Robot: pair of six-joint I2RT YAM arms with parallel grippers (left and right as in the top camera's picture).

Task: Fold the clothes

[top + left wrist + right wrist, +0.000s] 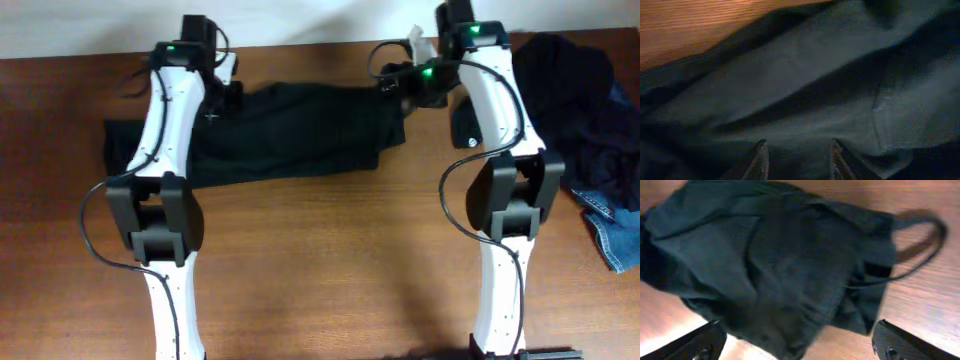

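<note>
Cloth lies stretched out along the far half of the table (330, 260): the long black garment (290, 140) runs sideways as a low, wrinkled band, its left end nearer the table's left edge and its right end about at the table's middle. Layers overlap at that right end, so it looks doubled over at least once, though the outline is ragged and not yet a tidy packet.

The left gripper (799, 160) hangs close over the garment at the table's far side, its fingers a little apart with cloth lying under them and nothing pinched that I can make out. The right gripper (802, 347) hovers over the garment's right end, jaws spread wide and empty; a thin dark loop trails from the cloth onto bare wood there.

At the table's right end sits a heap of dark clothes (570, 90) with a blue denim piece (610, 230), unfolded. By my judgement the work is early: this garment needs further folds and squaring, and the heap waits.
</note>
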